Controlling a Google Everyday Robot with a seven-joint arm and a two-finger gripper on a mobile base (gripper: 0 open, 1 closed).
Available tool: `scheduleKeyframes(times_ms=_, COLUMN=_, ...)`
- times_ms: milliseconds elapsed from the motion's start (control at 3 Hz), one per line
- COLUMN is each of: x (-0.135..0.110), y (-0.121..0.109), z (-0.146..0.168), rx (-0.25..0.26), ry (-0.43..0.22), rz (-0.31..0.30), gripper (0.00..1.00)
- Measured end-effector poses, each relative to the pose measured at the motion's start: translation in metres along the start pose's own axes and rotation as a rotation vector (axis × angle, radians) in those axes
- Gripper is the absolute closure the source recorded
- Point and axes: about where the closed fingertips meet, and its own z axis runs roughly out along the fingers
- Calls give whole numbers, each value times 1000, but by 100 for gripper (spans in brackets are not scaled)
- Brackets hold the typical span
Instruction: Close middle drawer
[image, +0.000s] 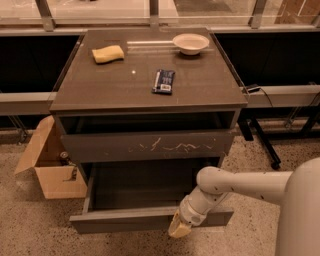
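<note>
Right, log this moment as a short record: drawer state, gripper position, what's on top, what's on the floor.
middle drawer: pulled well out
gripper: at that drawer's front, right of centre
scratched drawer: above, far less extended
cabinet top: yellow sponge, white bowl, dark packet
floor, left of cabinet: open cardboard box

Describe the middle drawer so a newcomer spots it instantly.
Find the dark cabinet centre frame. Below its white-scratched drawer sits the middle drawer, pulled far out, with the pincer at its front edge. Unlike the scratched one above, its front is plain and juts farthest forward.
</note>
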Motion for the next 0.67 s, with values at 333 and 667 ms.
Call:
scheduleKeyframes(times_ms=333, x=9, y=-12, z=-6, rx=21, ry=9, rz=15, gripper=18)
scheduleKeyframes(times_ms=667, x=17, y=-24, z=-16, rx=42, ry=11, rz=22, gripper=0)
